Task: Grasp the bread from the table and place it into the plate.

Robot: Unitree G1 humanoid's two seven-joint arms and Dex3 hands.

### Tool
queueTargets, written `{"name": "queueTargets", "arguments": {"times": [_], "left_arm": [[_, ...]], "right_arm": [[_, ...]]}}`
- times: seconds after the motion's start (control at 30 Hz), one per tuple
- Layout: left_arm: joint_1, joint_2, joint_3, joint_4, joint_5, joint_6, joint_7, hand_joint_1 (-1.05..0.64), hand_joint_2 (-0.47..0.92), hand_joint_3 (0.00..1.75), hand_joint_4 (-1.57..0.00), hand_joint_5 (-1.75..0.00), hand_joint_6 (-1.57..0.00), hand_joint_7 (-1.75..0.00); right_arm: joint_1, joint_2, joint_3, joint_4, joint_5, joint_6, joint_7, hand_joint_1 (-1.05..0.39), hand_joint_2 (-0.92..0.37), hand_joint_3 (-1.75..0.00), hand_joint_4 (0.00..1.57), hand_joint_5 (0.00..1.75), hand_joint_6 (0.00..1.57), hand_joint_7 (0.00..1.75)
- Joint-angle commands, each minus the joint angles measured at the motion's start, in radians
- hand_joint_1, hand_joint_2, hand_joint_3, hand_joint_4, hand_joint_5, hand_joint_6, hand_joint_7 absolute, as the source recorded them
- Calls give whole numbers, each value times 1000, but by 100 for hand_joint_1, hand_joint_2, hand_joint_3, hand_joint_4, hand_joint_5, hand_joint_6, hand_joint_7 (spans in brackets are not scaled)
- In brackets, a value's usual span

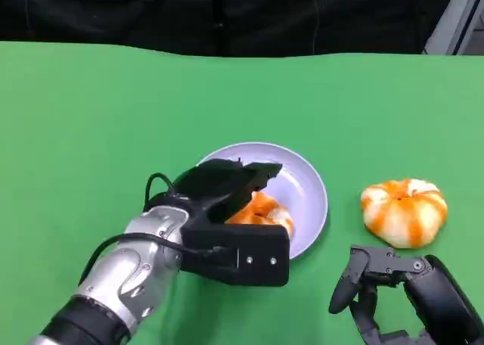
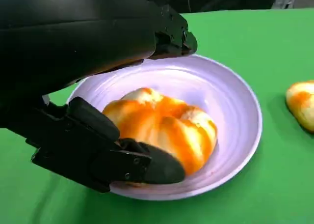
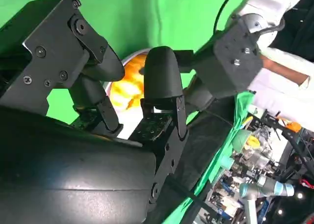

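An orange-and-white bread lies inside the pale lavender plate at the table's middle. My left hand reaches over the plate's near side and covers part of the bread. In the left wrist view the bread rests on the plate. There my left hand spreads around it, with the thumb tip at the bread's near edge and the other fingers held clear above. My right hand hovers low at the right with its fingers apart, holding nothing.
A second orange-and-white bread sits on the green table right of the plate, just beyond my right hand. The right wrist view shows my right hand with the left forearm behind it.
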Motion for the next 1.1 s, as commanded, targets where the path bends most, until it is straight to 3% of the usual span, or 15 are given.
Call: {"name": "queueTargets", "arguments": {"times": [0.03, 0.5, 0.63, 0.83, 0.9, 1.03, 1.1], "left_arm": [[33, 52, 34, -107, -24, 28, -49, -82, 92, 50, 0, 0, -1, 0], [257, 200, 197, -482, -168, 17, -130, -73, 92, 42, -18, -12, -17, -7], [389, 242, 278, -599, -250, -32, -123, -70, 92, 41, -42, -26, -26, -10], [605, 177, 412, -656, -407, -170, 4, -54, 92, 25, -65, -51, -57, -16], [656, 142, 445, -635, -473, -244, 39, -43, 92, 21, -69, -72, -72, -18], [720, 116, 478, -612, -529, -339, 62, -31, 92, 23, -72, -103, -93, -27], [754, 103, 492, -612, -556, -367, 63, -29, 92, 24, -74, -111, -97, -31]], "right_arm": [[6, -11, -6, -3, 6, 8, 1, 6, -23, -151, 85, 174, 84, 129], [10, -16, -6, -11, 12, 10, 3, 7, -24, -149, 85, 175, 83, 129], [20, -17, -10, -32, 14, 31, 7, 5, -25, -148, 85, 174, 83, 129], [17, -16, -10, -46, 25, 55, 16, 6, -25, -148, 85, 174, 83, 128], [12, -19, -11, -43, 24, 57, 20, 6, -25, -148, 85, 174, 83, 128], [4, -20, -14, -32, 20, 47, 19, 5, -24, -148, 86, 175, 84, 128], [3, -21, -15, -30, 20, 44, 19, 5, -24, -148, 86, 175, 84, 128]]}}
